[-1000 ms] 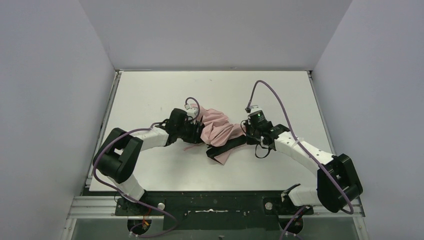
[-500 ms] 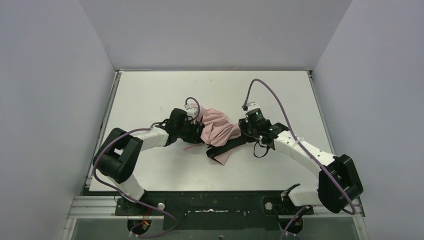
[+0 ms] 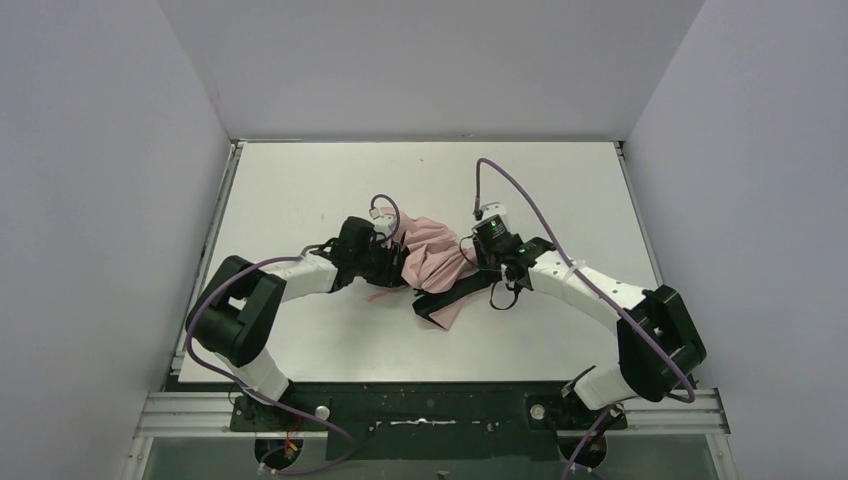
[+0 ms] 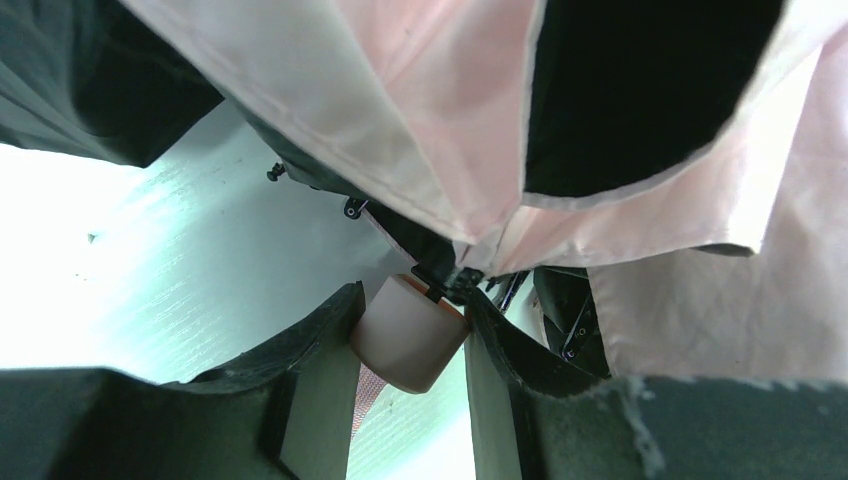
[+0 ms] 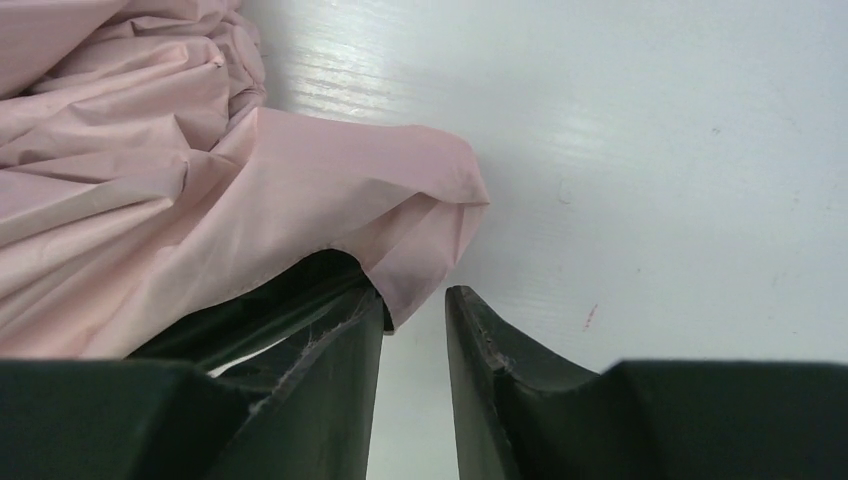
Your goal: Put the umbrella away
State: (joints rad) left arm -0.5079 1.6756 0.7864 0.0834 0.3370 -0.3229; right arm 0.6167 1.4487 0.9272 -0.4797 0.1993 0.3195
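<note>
Right gripper (image 3: 468, 252) shifted left, up to the umbrella (image 3: 432, 262) canopy edge.
Its jaws stand parted, fabric not yet pinched; left gripper (image 4: 412, 318) clamps the pink handle (image 4: 405, 345); gathering likely next.

White arms (image 3: 305, 272) with black joints carry purple cables (image 3: 477, 185).

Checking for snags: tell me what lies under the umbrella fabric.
Black lining, rib tips and the pink handle gripped by the left pincer show; the shaft is mostly hidden.
</note>
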